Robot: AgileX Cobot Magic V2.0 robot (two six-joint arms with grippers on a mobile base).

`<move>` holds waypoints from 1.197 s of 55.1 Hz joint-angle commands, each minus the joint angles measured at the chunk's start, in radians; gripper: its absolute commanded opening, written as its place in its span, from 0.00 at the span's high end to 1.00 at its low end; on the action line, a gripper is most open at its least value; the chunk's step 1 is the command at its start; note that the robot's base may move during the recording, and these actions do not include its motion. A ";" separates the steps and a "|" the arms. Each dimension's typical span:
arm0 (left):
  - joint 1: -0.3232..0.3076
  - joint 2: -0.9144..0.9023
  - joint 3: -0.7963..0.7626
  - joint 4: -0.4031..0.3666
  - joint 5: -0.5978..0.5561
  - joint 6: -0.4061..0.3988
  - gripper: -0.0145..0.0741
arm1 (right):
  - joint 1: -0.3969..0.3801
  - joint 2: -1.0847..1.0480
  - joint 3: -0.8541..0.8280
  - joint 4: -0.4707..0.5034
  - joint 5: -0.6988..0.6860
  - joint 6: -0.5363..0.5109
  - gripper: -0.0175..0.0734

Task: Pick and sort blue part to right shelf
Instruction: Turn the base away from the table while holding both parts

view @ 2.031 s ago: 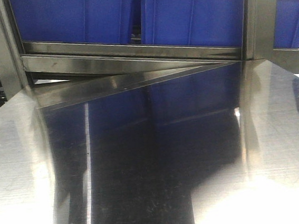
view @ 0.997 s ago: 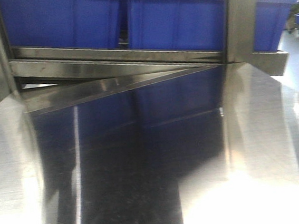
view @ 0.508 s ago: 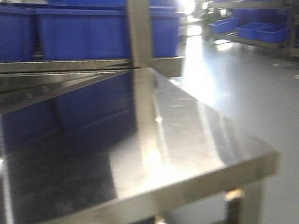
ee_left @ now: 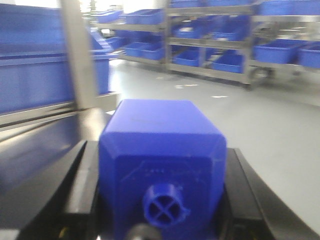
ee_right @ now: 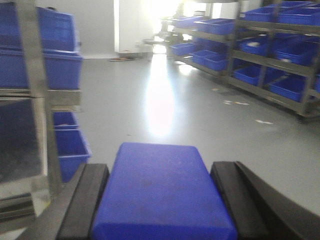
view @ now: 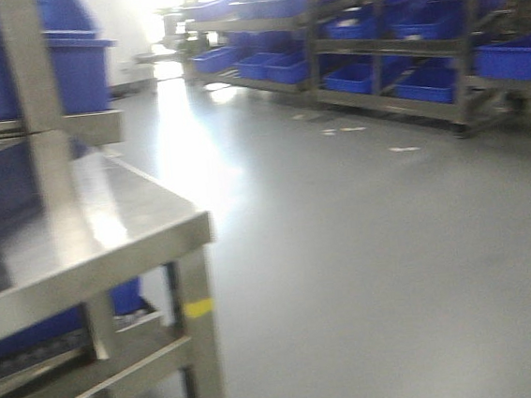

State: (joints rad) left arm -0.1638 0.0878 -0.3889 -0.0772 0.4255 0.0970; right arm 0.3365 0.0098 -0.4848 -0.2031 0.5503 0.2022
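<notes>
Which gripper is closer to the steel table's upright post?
Left, probably. The left gripper, holding a blue part, has the post just ahead on its left; the right gripper has it farther off at far left.

The left gripper point(ee_left: 159, 148) has broad matte-black fingers point(ee_left: 80, 192) at seven and five o'clock; the right gripper point(ee_right: 160, 166) shows matching black, flat-sided slabs.

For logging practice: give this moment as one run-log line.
left end effector: shut on blue part | right end effector: shut on second blue part | ahead: bin racks
</notes>
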 commanded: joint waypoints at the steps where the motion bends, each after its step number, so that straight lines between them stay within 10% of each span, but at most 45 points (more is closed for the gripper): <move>1: -0.006 0.019 -0.031 -0.007 -0.096 -0.007 0.70 | -0.005 0.020 -0.029 -0.018 -0.092 -0.009 0.57; 66: -0.008 0.019 -0.031 -0.007 -0.096 -0.007 0.70 | -0.005 0.020 -0.029 -0.018 -0.092 -0.009 0.57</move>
State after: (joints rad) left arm -0.1638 0.0878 -0.3889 -0.0772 0.4255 0.0970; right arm 0.3365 0.0098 -0.4848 -0.2031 0.5503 0.2022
